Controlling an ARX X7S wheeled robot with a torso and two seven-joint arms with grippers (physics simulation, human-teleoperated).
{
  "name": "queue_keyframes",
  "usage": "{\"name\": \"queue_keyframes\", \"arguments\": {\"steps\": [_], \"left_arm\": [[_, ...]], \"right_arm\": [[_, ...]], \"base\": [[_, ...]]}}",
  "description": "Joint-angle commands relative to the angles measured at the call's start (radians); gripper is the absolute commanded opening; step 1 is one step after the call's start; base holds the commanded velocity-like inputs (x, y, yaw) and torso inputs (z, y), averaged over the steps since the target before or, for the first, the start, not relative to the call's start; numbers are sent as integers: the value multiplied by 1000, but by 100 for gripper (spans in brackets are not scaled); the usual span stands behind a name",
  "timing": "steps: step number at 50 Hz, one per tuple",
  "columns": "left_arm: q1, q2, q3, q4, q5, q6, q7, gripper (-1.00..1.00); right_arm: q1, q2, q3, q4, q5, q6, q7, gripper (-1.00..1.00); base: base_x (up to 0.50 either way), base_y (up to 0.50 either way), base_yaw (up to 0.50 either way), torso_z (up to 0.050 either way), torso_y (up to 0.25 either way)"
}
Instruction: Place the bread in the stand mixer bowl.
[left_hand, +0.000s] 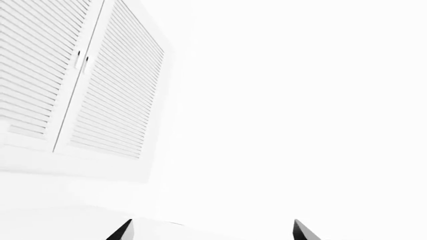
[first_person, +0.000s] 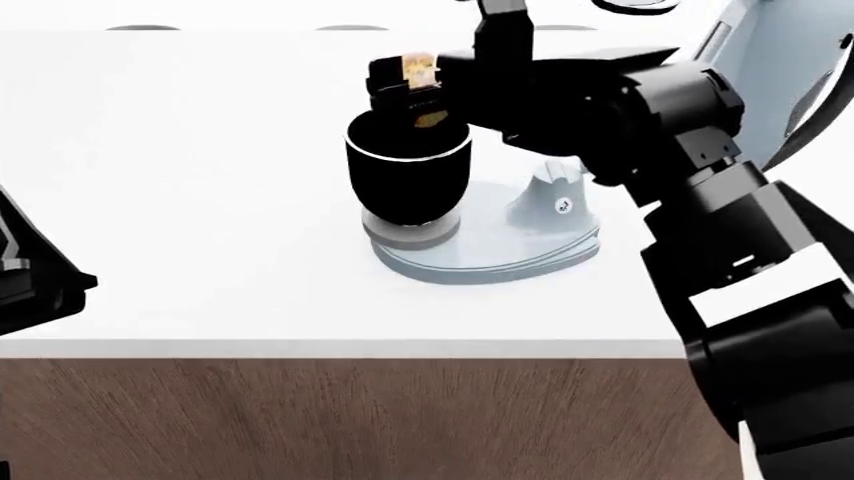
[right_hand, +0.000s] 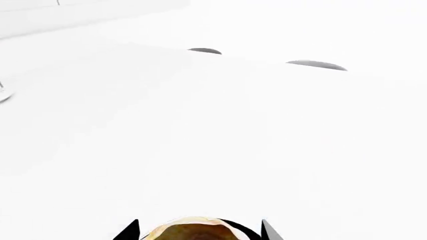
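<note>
Reaching across the white counter (first_person: 200, 150), the right arm (first_person: 667, 120) is holding its gripper (first_person: 416, 82) directly over the bowl (first_person: 407, 175), with the bread (first_person: 420, 70) pinched between the fingers. In the head view the roll is sitting just above the bowl's black rim, its lower part showing at the mouth of the cup, though whether it is touching the inside wall cannot be told. In the right wrist view the bread (right_hand: 193, 230) is showing as a golden lump between two dark fingertips (right_hand: 128, 231), which are closing against its sides, so the pincer is narrowed to the width of the roll and gripping it. The bowl is standing upright on the pale blue-grey mixer base (first_person: 494, 245), near the middle of the counter. The left arm (first_person: 27, 270) is resting at the counter's near edge, well apart from the mixer. In its wrist view the left gripper (left_hand: 213, 231) is pointing toward a louvered cabinet (left_hand: 87, 75), its two fingertips standing wide apart with nothing between them.
</note>
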Motion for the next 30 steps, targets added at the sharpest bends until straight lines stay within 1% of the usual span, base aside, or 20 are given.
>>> {"name": "queue_keyframes", "arguments": {"steps": [1, 30], "left_arm": [[-2, -3, 6, 0, 0, 0, -4, 100], [2, -10, 10, -3, -3, 7, -10, 100]], "right_arm": [[-9, 1, -5, -4, -9, 7, -23, -100], [-11, 2, -9, -7, -4, 11, -22, -100]], "base": [[0, 0, 0, 0, 0], [0, 0, 0, 0, 0]]}}
